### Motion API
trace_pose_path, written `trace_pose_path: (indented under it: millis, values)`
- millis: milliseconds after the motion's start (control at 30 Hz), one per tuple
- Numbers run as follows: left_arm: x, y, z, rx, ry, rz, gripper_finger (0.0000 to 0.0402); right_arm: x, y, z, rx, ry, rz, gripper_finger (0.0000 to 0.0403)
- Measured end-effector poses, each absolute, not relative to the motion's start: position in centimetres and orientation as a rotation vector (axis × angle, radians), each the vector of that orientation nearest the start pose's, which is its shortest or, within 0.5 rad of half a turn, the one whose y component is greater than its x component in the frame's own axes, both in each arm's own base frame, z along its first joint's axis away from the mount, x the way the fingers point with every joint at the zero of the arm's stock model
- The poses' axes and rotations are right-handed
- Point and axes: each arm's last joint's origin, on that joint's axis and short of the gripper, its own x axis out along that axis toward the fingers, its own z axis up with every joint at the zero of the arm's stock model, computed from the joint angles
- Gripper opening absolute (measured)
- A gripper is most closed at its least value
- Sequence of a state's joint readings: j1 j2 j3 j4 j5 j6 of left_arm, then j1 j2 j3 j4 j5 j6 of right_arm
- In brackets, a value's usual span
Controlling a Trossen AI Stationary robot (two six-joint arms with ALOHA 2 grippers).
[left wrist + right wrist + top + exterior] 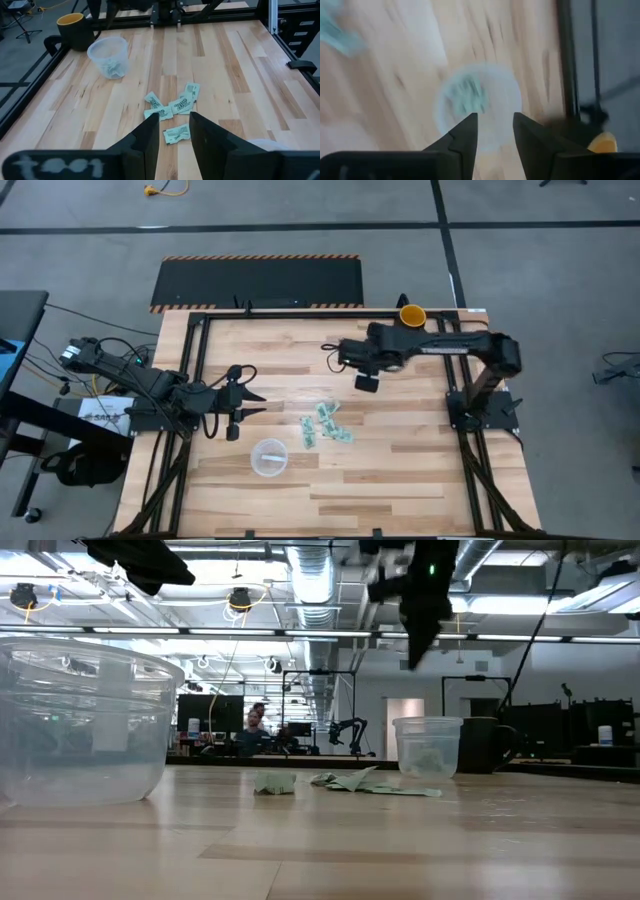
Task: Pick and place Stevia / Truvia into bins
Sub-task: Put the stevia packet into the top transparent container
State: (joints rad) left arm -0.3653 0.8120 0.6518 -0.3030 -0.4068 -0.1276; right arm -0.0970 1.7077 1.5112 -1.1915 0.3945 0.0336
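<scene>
Several light green and white sachets (325,425) (172,107) lie flat and loosely scattered at the middle of the wooden table. One clear cup (268,457) (80,720) stands toward the near edge. The other clear cup (109,55) (428,747) stands toward the far right with sachets inside it. My right gripper (495,117) (420,600) hangs open above that cup (477,107), holding nothing. My left gripper (175,120) (258,405) hovers open at the left, pointing toward the sachets, with nothing between its fingers.
A dark mug with a yellow inside (412,315) (75,30) stands at the far right corner, just beyond the filled cup. Black frame rails (190,380) run along the table's edges. A person (255,730) sits far off in the room behind.
</scene>
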Motion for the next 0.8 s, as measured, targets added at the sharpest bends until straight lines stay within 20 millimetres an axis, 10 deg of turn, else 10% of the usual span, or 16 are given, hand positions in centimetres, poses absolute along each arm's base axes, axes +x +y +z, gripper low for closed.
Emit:
trace_pose_path:
  millis: [300, 800]
  values:
    - [16.7, -5.1, 27.3, 0.048, 0.424, 0.068, 0.0098, 32.9, 2.0, 26.3, -0.238, 1.022, -0.115, 0.0118]
    - [16.7, -5.2, 27.4, 0.037, 0.42, 0.068, 0.0098, 35.2, 6.1, 16.2, -0.397, 1.245, 0.124, 0.0118]
